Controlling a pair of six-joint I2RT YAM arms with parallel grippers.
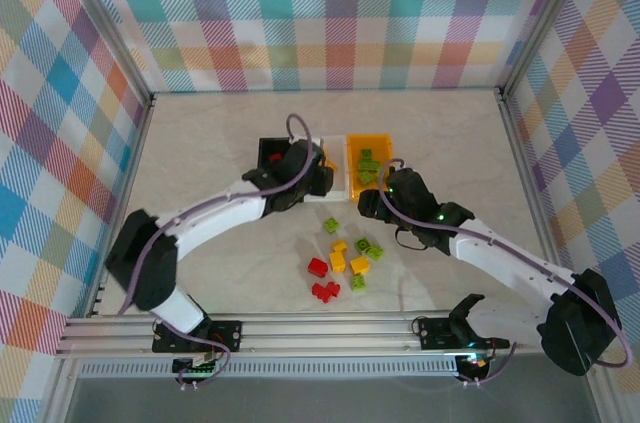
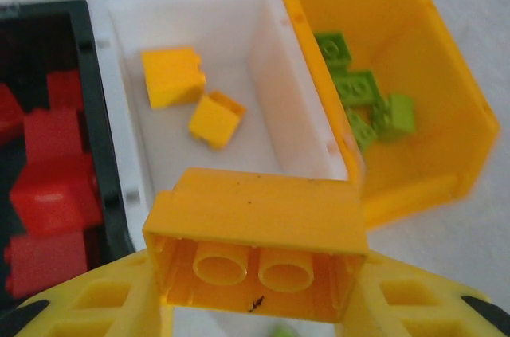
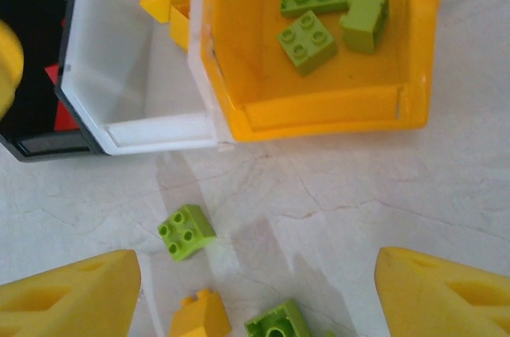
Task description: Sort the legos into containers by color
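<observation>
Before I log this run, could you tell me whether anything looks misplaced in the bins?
Nothing stands out: the black bin holds red bricks, the white bin yellow bricks, the orange bin green bricks; the left gripper grips another yellow brick.

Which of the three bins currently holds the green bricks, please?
The orange-yellow bin, at the right end of the row; the white bin in the middle holds yellow bricks, and the black bin holds red bricks.
</observation>
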